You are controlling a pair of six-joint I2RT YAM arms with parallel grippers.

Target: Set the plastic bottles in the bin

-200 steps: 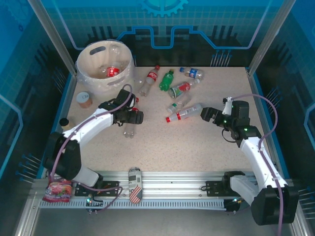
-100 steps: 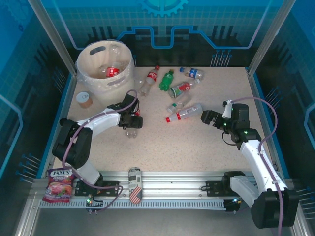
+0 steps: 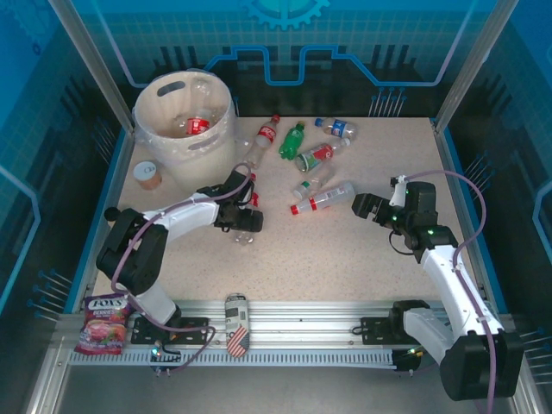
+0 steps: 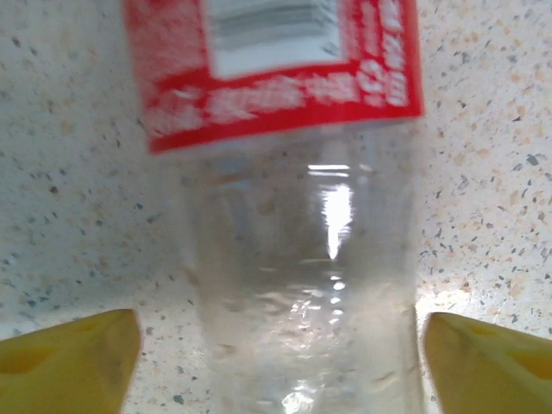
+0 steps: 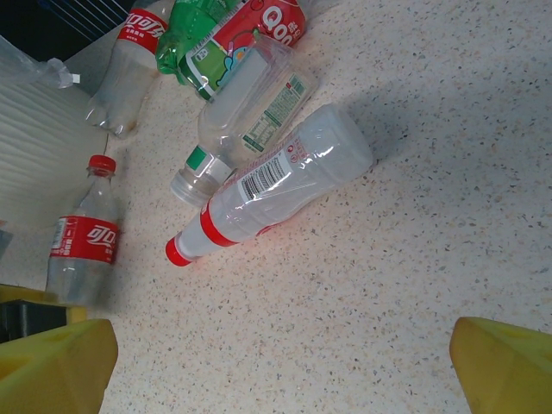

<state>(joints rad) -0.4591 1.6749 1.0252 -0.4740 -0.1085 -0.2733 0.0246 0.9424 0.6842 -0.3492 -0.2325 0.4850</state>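
Observation:
A clear plastic bottle (image 4: 302,259) with a red label lies on the table between the yellow fingers (image 4: 73,358) of my left gripper (image 3: 246,219). The jaws stand wide, with a gap on the left side. That same bottle (image 5: 82,246), red cap up, shows in the right wrist view. Several more bottles lie at mid-table: a red-capped one (image 3: 323,197), a clear one (image 3: 310,184), a green one (image 3: 291,140) and a blue-labelled one (image 3: 338,128). The cream bin (image 3: 185,153) stands at the back left with a bottle (image 3: 197,125) inside. My right gripper (image 3: 366,207) is open over bare table right of the red-capped bottle (image 5: 267,185).
A small tan-lidded container (image 3: 148,174) sits beside the bin. A striped can (image 3: 235,325) and a snack bag (image 3: 105,326) lie on the front rail. Frame posts and blue walls border the table.
My left gripper has slid right along the table, and the bottle under it has shifted right too. The right gripper has stayed still.

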